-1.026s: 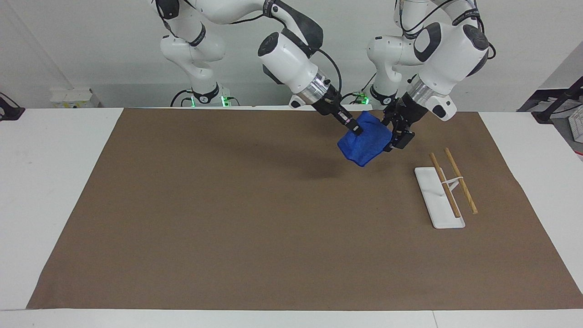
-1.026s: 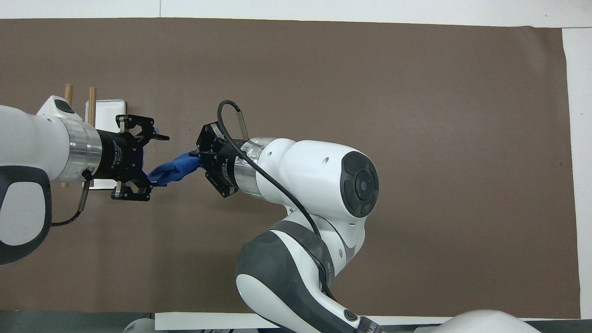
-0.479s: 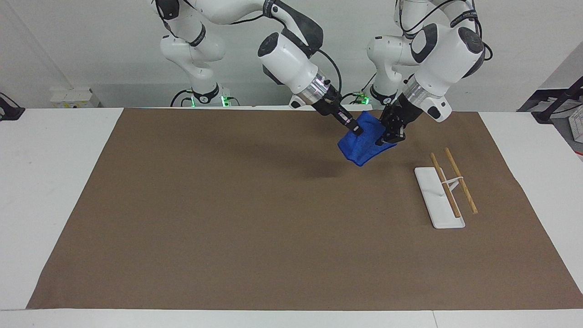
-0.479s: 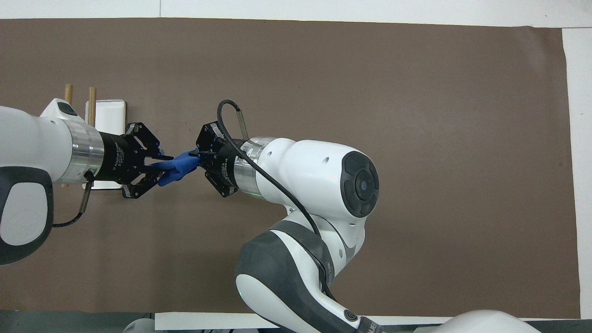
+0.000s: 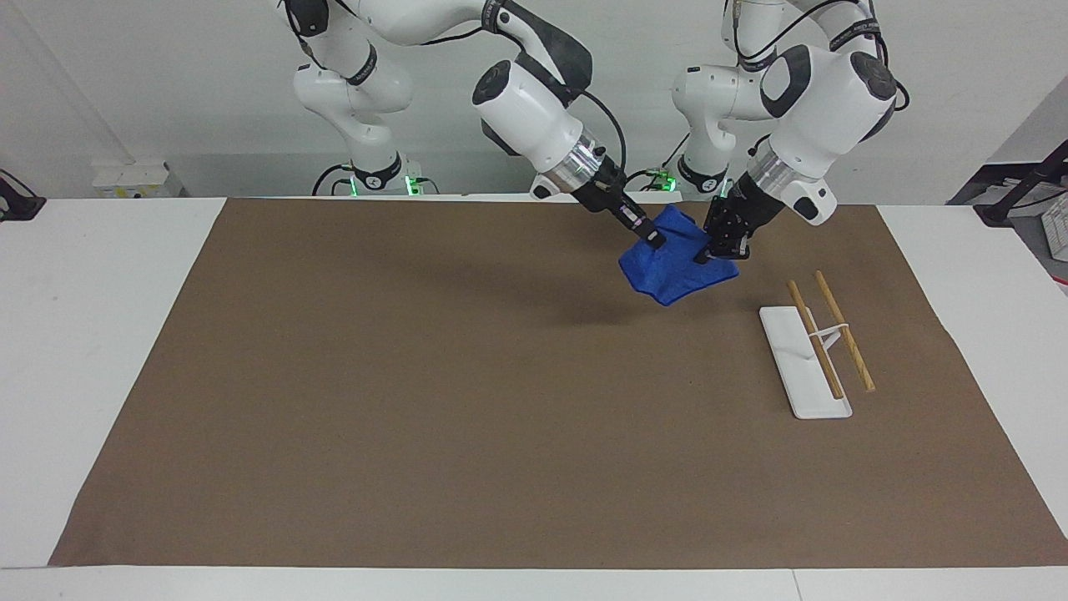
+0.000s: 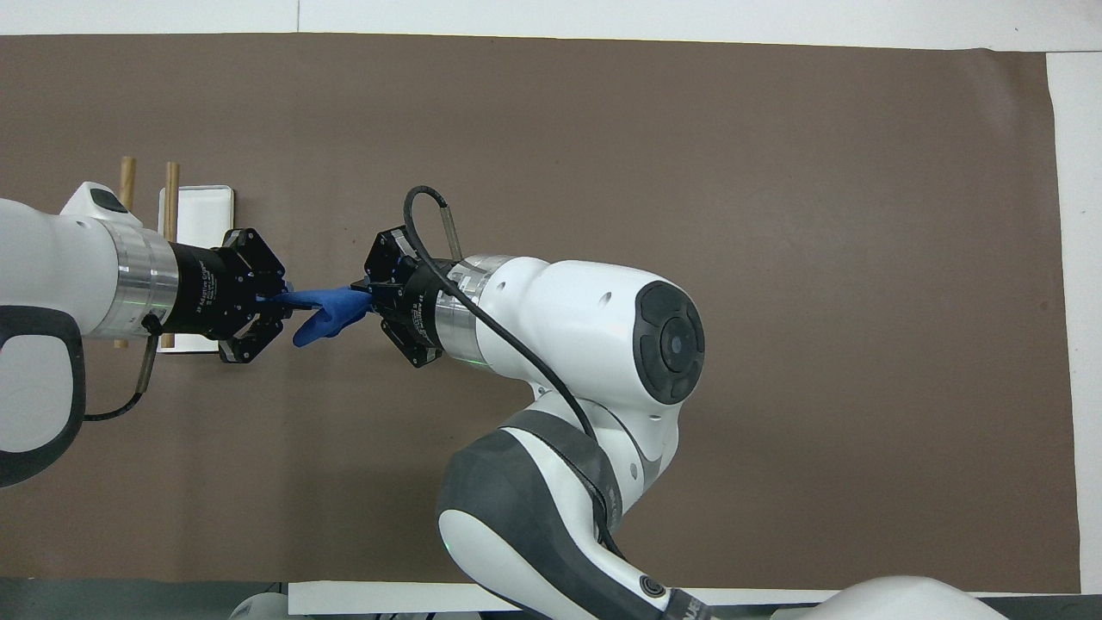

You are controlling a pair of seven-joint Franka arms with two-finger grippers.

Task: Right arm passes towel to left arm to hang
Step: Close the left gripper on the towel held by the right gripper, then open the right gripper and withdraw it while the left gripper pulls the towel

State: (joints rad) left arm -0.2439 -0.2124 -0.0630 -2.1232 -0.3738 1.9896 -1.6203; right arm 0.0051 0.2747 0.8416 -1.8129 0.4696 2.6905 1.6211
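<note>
Handover mid-swap: you're now seeing both grippers pinching the towel.

The towel is hanging in the air over the mat, stretched between the two; its long axis is running 3-to-9 o'clock in the overhead view. The left gripper, spread wide a second ago, is now closing on the 9 o'clock end. The right gripper is staying clamped on the 3 o'clock end, so release is pending. The rack is sitting at 4 o'clock of the towel in the facing view.
</note>
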